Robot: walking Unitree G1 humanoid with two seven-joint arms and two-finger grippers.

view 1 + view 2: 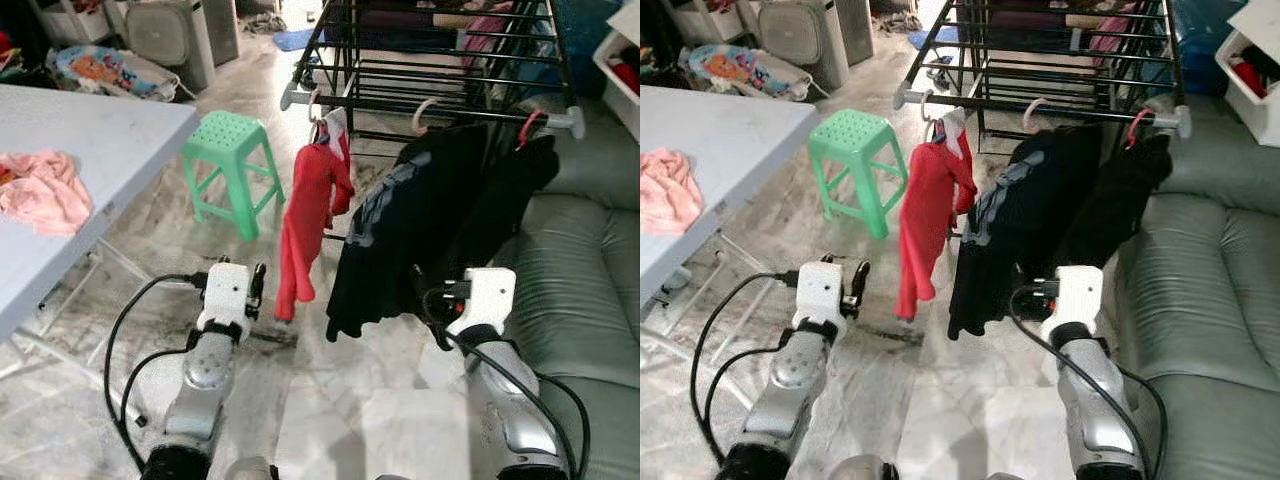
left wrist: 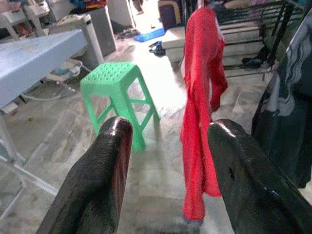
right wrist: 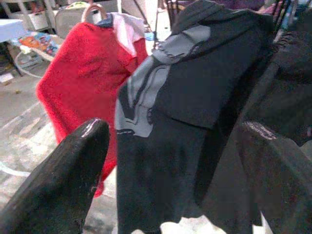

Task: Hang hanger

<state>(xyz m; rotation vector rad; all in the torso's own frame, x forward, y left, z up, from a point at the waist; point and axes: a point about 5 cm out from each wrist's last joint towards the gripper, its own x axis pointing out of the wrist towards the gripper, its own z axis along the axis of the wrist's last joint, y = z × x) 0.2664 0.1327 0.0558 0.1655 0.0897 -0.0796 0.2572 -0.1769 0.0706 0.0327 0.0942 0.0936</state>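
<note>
A black drying rack (image 1: 440, 60) stands at the far side of the scene, its upper part cut off by the frame edge, and everything else is placed from it. To the right of the rack lies a grey-green sofa (image 1: 580, 280), running out of frame. To the left of the rack, well apart, a pale worktop (image 1: 90, 150) carries a crumpled pink cloth (image 1: 40, 190). Between worktop and rack stands a green plastic stool (image 1: 232, 165) on the marble floor (image 1: 330, 400).

From the rack's front rail hang three garments on hangers. The largest is a black shirt with grey print (image 1: 400, 230), on a white hanger (image 1: 425, 110) of which little beyond the hook is visible. Beside it, toward the sofa, a darker garment (image 1: 510, 200) hangs from a red hanger (image 1: 528, 125) — its shape is hard to separate from the black shirt. On the stool side, a red garment (image 1: 305, 220) hangs from a hanger (image 1: 318, 105) mostly hidden under the collar.

Below the rack, the left gripper (image 2: 168, 161) points toward the red garment with jaws apart and nothing between them. The right gripper (image 3: 175, 165) faces the black shirt, jaws likewise spread wide — one fingertip shows dark against the black shirt, left of its white wrist housing, in the head views.
</note>
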